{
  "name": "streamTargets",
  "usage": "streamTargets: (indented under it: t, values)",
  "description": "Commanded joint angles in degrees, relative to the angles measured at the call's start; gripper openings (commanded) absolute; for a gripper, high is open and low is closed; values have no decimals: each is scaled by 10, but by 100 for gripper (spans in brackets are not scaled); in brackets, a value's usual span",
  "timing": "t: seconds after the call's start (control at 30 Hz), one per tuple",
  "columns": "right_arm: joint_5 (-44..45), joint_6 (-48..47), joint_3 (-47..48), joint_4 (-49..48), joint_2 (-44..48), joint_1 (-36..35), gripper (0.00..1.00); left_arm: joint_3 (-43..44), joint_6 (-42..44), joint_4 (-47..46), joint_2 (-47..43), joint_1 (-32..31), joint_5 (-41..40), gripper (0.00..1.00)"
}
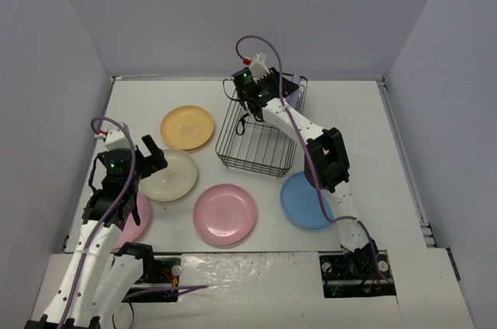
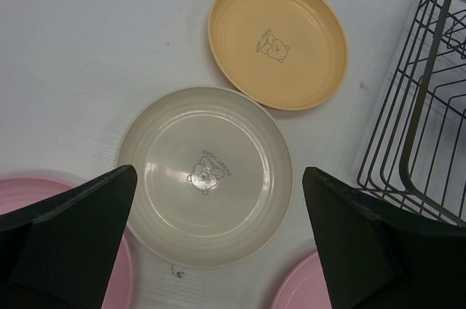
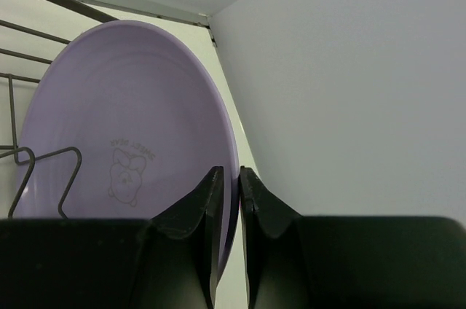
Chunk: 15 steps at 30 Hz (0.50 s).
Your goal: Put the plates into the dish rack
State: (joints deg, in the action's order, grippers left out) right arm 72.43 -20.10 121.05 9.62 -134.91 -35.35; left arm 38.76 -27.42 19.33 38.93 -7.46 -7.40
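Observation:
My right gripper (image 1: 268, 84) (image 3: 226, 173) is shut on the rim of the lavender plate (image 3: 124, 127) and holds it on edge at the far end of the black wire dish rack (image 1: 260, 139). My left gripper (image 1: 145, 160) (image 2: 218, 176) is open and empty, hovering over the cream plate (image 1: 168, 175) (image 2: 204, 174). The yellow-orange plate (image 1: 187, 127) (image 2: 277, 41) lies flat beyond it. One pink plate (image 1: 224, 213) (image 2: 309, 287) lies near the front middle. The other pink plate (image 1: 137, 220) (image 2: 29, 192) is partly under my left arm. The blue plate (image 1: 304, 201) lies right of the pink one, partly hidden by my right arm.
The rack's wires (image 2: 429, 105) stand right of the cream plate, and they also show in the right wrist view (image 3: 36, 156). Grey walls close in the table on the left, back and right. The right arm stretches over the rack's right side.

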Motion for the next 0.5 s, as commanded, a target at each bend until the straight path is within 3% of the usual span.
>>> streamTargets:
  t: [0.0, 0.1, 0.2, 0.47]
  values:
    - [34, 191, 32, 116, 25, -5, 16, 29, 7, -20, 4, 3, -7, 97]
    - [12, 235, 20, 135, 34, -6, 35, 29, 7, -19, 4, 3, -6, 97]
    - [3, 241, 11, 135, 42, -7, 48, 30, 7, -18, 4, 3, -5, 97]
    - [-31, 251, -12, 127, 87, -10, 94, 31, 7, -19, 3, 3, 1, 97]
